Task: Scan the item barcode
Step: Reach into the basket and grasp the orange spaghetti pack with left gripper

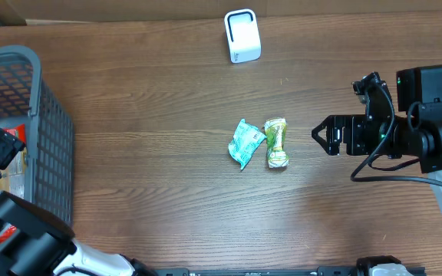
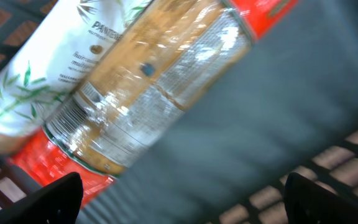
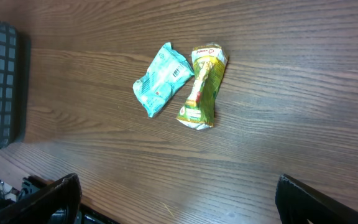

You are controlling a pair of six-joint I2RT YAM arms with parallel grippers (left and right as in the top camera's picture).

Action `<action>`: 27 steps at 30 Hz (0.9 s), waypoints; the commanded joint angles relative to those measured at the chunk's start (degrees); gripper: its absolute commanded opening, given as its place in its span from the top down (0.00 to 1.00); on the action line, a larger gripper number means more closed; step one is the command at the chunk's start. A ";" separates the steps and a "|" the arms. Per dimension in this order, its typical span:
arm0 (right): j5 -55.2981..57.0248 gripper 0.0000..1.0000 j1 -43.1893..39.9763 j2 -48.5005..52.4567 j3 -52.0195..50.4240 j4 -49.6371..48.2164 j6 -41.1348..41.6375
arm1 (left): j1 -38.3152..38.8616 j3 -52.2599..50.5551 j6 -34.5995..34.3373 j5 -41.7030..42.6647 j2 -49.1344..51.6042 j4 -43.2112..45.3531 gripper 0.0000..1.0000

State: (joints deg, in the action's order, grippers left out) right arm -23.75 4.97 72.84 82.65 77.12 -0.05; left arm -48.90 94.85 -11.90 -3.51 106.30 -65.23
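Ahead of the left gripper (image 2: 182,204), fingers wide, a wrapped packet (image 2: 148,93) lies ungrasped in the basket (image 1: 56,153); right gripper (image 3: 179,205) wide, empty; scan apparently not begun.

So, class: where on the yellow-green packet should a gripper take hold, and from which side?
Probably the pinched middle of the yellow-green packet, from above: it lies flat, and the teal packet crowds one side.
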 commanded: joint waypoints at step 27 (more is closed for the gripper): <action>-0.31 0.00 0.17 5.14 0.66 0.74 -0.35 | 2.82 -0.11 16.44 -9.57 19.93 10.47 0.28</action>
State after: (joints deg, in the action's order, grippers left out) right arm -23.75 4.97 78.17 82.65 78.04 -0.01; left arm -46.41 94.98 3.66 -17.12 122.19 -54.70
